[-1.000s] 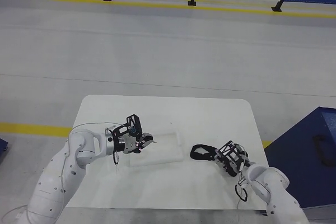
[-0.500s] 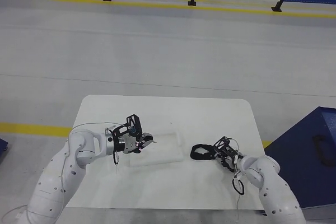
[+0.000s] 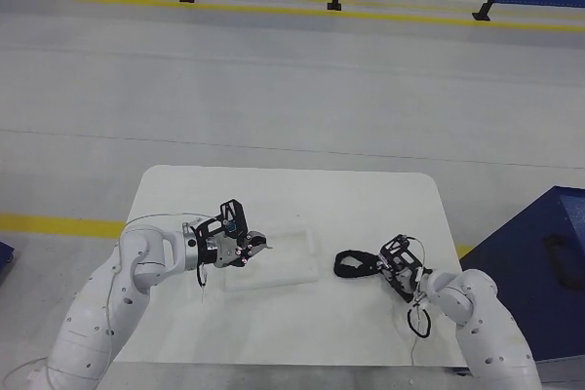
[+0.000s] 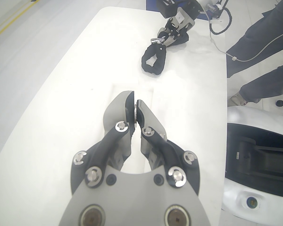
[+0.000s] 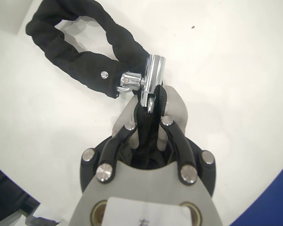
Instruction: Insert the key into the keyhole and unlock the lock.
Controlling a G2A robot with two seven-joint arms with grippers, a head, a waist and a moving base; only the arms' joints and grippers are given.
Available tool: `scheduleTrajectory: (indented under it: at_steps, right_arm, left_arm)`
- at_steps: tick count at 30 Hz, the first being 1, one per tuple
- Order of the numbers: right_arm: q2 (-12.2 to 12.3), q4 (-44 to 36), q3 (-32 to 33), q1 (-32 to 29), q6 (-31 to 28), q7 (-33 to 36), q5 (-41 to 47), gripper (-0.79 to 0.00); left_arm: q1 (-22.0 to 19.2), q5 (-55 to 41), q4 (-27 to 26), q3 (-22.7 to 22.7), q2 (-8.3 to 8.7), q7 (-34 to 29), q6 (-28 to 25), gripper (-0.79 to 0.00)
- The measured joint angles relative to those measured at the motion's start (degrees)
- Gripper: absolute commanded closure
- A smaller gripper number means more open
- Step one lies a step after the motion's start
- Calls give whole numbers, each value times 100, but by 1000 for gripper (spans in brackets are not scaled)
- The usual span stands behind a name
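In the top view the lock (image 3: 349, 264), a black sleeved loop, lies on the white table (image 3: 370, 200), right of centre in the lower half of the frame. My right gripper (image 5: 153, 102) is at the loop's right end, jaws narrowed onto the black sleeve just beside the chrome barrel (image 5: 155, 70). My left gripper (image 4: 135, 102) sits left of centre in the top view, well apart from the lock. It is pinched on a thin metal piece, the key (image 4: 135, 111) as far as I can tell. I count one lock, one key and two grippers.
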Motion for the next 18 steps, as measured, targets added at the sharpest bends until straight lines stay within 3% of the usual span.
scheduleTrajectory:
  at_steps: [7,18]
  right_arm:
    - [92,402,402,71,-629,-63,1016,0]
    - [179,372,470,-59,-1094,-212,1599,0]
  left_arm:
    - [0,0,0,0,0,0,0,0]
    - [0,0,0,0,0,0,0,0]
